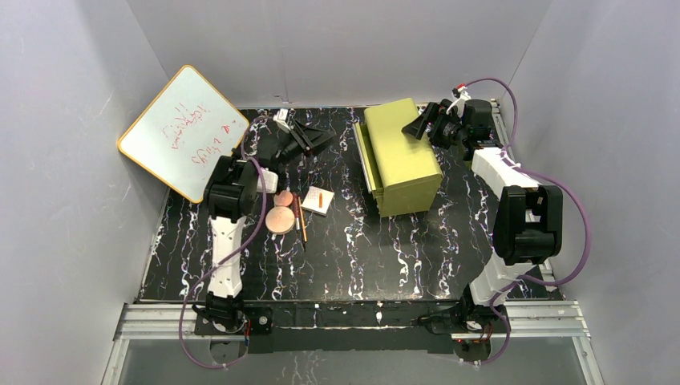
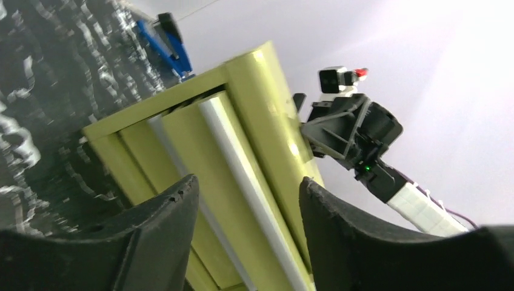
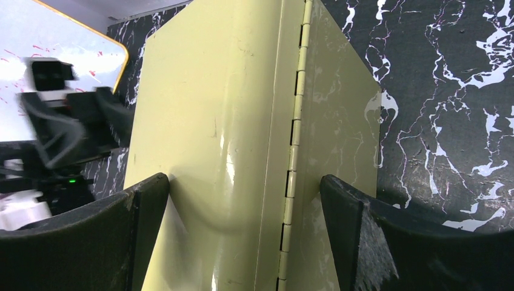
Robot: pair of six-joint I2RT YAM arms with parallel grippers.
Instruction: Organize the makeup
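Makeup (image 1: 282,215) lies loose on the bench (image 1: 385,257), left of the drawer box (image 1: 401,156) and nearer the arm bases, not yet stowed. Further back, the left claw (image 2: 245,188) hangs released and empty, facing the box's drawer front; a pull there could drag the whole box. At the box's far edge the right claw (image 3: 244,182) straddles the hinged corner with jaws wide, and I cannot tell whether it grips, so it may not brace the box.

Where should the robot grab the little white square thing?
Probably from straight above, pinching two opposite edges of the small white palette. It lies flat on the table, so only its straight, thin sides offer a hold.
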